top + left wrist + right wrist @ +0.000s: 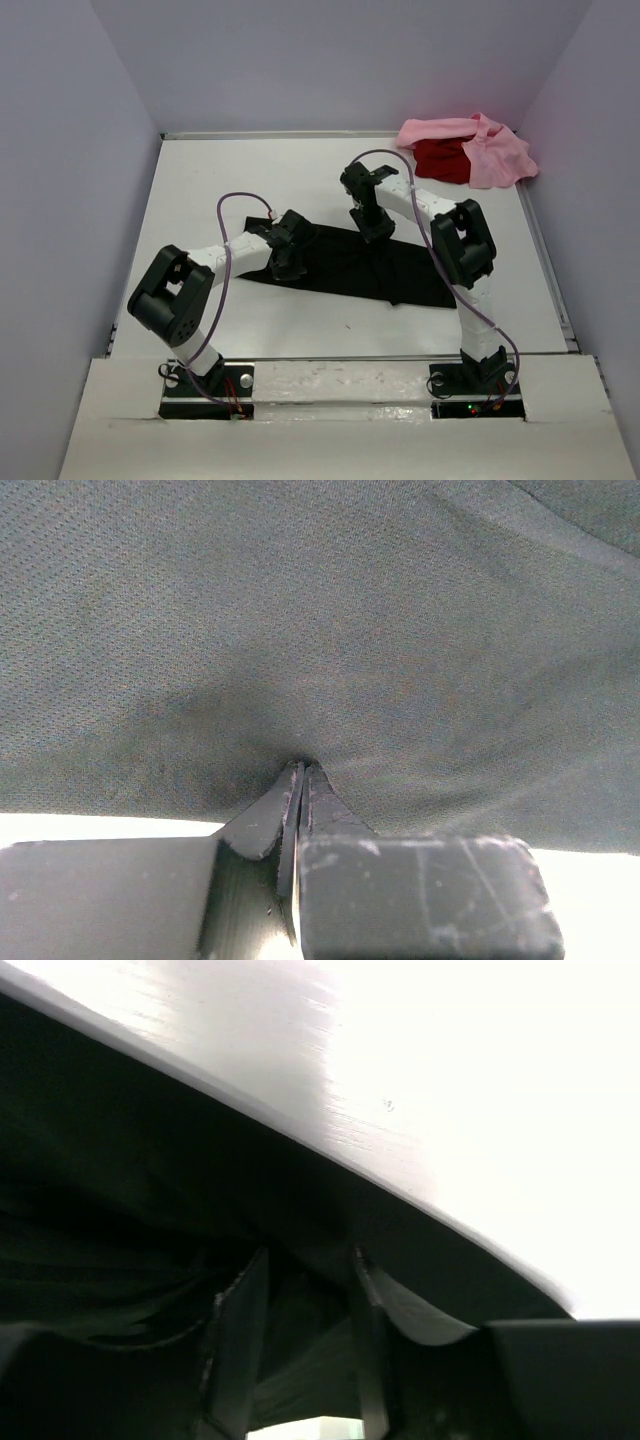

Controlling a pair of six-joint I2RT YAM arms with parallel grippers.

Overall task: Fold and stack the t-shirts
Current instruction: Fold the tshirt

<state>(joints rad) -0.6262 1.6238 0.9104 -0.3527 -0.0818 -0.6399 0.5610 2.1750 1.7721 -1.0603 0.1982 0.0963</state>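
Observation:
The black t-shirt point(400, 275) lies as a long folded band across the middle of the white table point(230, 180). My left gripper point(288, 265) sits on the band's left part. In the left wrist view the left gripper point(302, 768) is shut, pinching a small peak of the black t-shirt point(350, 630). My right gripper point(377, 232) is at the band's far edge. In the right wrist view the right gripper point(308, 1257) has its jaws apart, with the black t-shirt point(120, 1210) loose around and behind them. The pink t-shirt point(495, 155) and the red t-shirt point(440, 160) lie heaped at the back right.
Grey walls close in the table on the left, back and right. The heap of pink and red cloth fills the far right corner. Bare white table point(480, 1080) shows beyond the black cloth's edge in the right wrist view.

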